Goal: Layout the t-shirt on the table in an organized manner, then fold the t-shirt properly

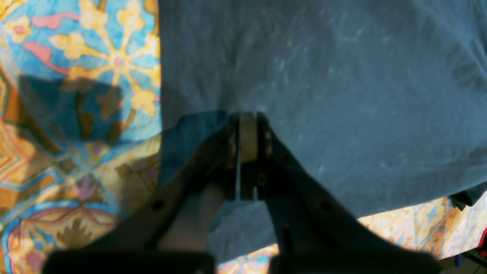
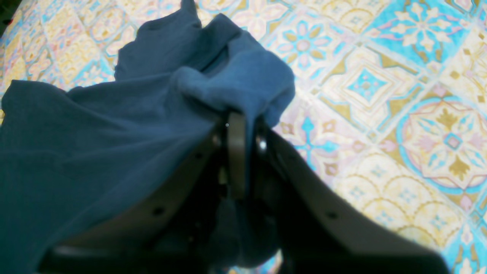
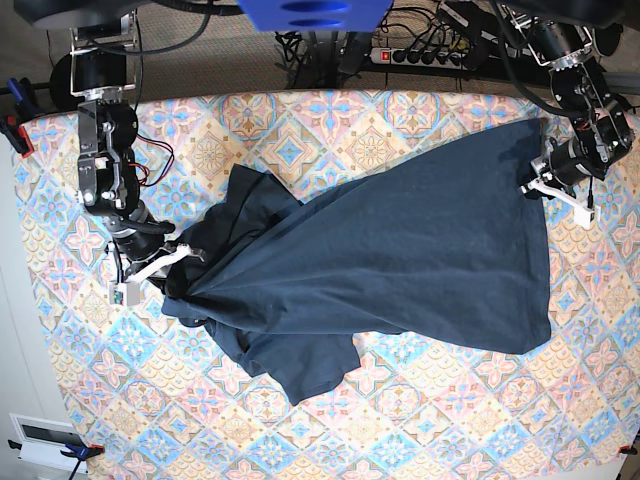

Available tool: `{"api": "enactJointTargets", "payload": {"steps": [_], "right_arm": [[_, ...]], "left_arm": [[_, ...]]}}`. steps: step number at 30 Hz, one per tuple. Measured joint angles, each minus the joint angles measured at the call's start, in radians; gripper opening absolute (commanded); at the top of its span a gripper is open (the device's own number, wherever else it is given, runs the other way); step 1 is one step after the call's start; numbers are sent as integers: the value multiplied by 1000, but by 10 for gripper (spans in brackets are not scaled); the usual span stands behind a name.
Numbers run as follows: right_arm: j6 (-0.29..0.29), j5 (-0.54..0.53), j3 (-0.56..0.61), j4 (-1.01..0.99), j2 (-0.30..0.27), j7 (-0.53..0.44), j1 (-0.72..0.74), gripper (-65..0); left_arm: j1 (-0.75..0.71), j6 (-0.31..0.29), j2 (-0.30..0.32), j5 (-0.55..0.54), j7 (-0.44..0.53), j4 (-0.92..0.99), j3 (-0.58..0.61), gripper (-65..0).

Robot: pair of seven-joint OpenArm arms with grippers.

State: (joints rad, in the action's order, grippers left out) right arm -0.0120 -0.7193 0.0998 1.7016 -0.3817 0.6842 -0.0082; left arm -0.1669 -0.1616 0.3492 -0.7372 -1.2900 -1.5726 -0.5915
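- The dark blue t-shirt (image 3: 400, 250) is lying across the table (image 3: 420, 420) with the flowery tile cloth, and it is stretching in a long slant from one arm to the other.
- The left gripper (image 1: 247, 129) is pinching together on the shirt's edge at the far right side of the room view. Only a thin bit of cloth is sitting between its tips, so I am thinking it could slip out if the arm is pulling hard.
- The right gripper (image 2: 241, 125) is squeezing a thin pinch of shirt near the other end. It may be holding more than one layer, and then that part would be staying lumpy instead of going flat.
- The end of the shirt by the right gripper is looking all crumpled, with folds piling up toward the front of the table. If both arms are tugging apart, those folds could be twisting tighter.
- The shirt is lying crooked on the table. Pulling too far could be dragging a corner close to the table's edge.
- The tablecloth might be bunching up under a low gripper.
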Motion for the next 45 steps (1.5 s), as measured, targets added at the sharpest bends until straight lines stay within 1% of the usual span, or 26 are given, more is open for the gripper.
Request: {"api": "enactJointTargets", "payload": {"steps": [5,7,9,12,16,18,20,23,25,27,30,33,35,39,42,45], "right_arm": [[0,0,0,0,0,0,-1,-644],[0,0,0,0,0,0,0,-644],[-1,0,0,0,0,1,-1,-644],[0,0,0,0,0,0,-1,-644],[0,0,0,1,0,0,0,-644],[0,0,0,2,0,0,-1,-644],[0,0,0,2,0,0,-1,-644],[0,0,0,2,0,0,-1,-644],[0,0,0,2,0,0,-1,-644],[0,0,0,2,0,0,0,-644],[0,0,0,2,0,0,-1,-644],[0,0,0,2,0,0,0,-644],[0,0,0,3,0,0,-1,-644],[0,0,0,3,0,0,0,-644],[0,0,0,4,0,0,-1,-644],[0,-1,0,4,0,0,0,-644]], "left_arm": [[-5,0,0,-2,-3,0,0,-642],[-19,3,3,5,-1,0,0,-598],[-39,6,12,4,-3,0,0,-524],[-53,8,26,11,-7,0,0,-390],[-62,7,51,-10,-4,0,0,-219],[-67,8,52,1,-1,0,-1,-162],[-69,7,49,3,-4,0,2,-150],[-65,6,42,-2,-2,0,8,-168],[-64,7,28,10,1,0,7,-196],[-68,7,17,8,-2,0,8,-242],[-65,4,17,8,0,0,8,-365],[-58,3,16,7,-4,0,8,-521],[-36,4,17,12,-4,2,6,-642],[-16,6,29,4,1,2,5,-650],[-25,4,49,0,0,2,1,-650],[-5,3,50,-1,-4,2,-42,-650]]}}
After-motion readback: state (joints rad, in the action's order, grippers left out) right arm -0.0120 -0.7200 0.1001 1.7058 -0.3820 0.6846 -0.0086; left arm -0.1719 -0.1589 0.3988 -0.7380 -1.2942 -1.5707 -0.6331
